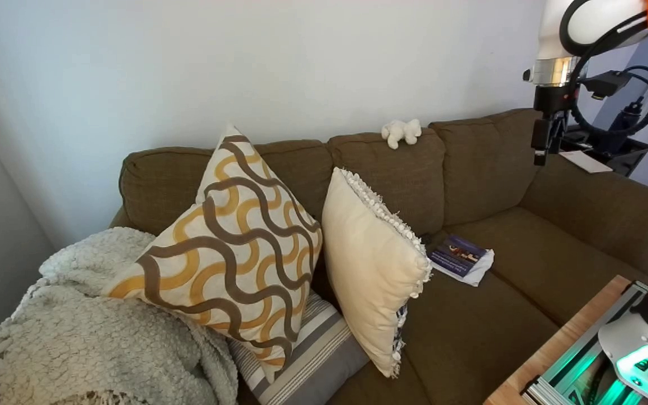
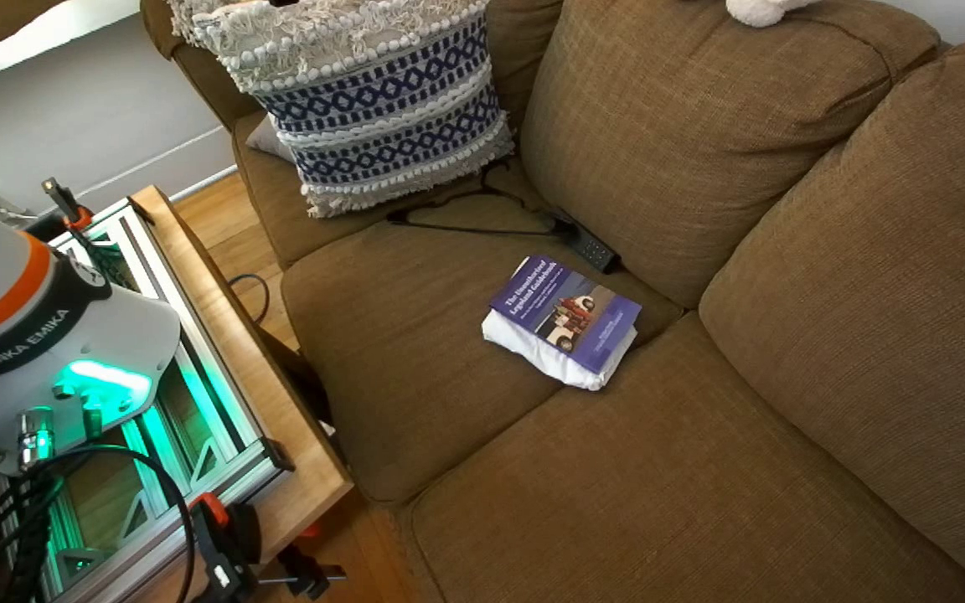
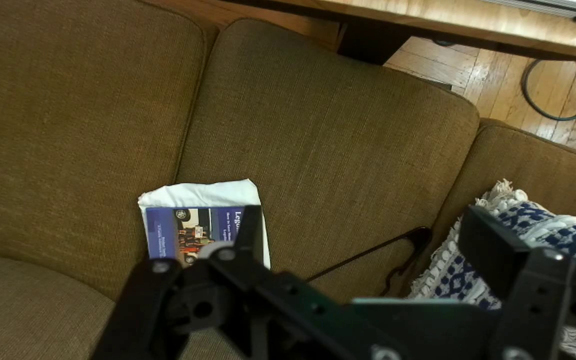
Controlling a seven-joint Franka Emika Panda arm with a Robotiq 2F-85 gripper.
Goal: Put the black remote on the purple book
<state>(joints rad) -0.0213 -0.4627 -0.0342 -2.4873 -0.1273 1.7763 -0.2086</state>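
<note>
The black remote lies on the sofa seat against the back cushion in an exterior view, beyond the book. It is hidden in the wrist view. The purple book lies flat, cover up, on a white wrapper on the seat. It also shows in an exterior view and in the wrist view, partly covered by a finger. My gripper is open and empty, its fingers wide apart, high above the seat. It also shows in an exterior view, up near the sofa's far arm in that picture.
A black hanger lies beside the remote, its end near the remote's end. A fringed cushion leans on the sofa. A patterned cushion and blanket are farther along. A white plush toy sits on the backrest. A wooden table bears the robot base.
</note>
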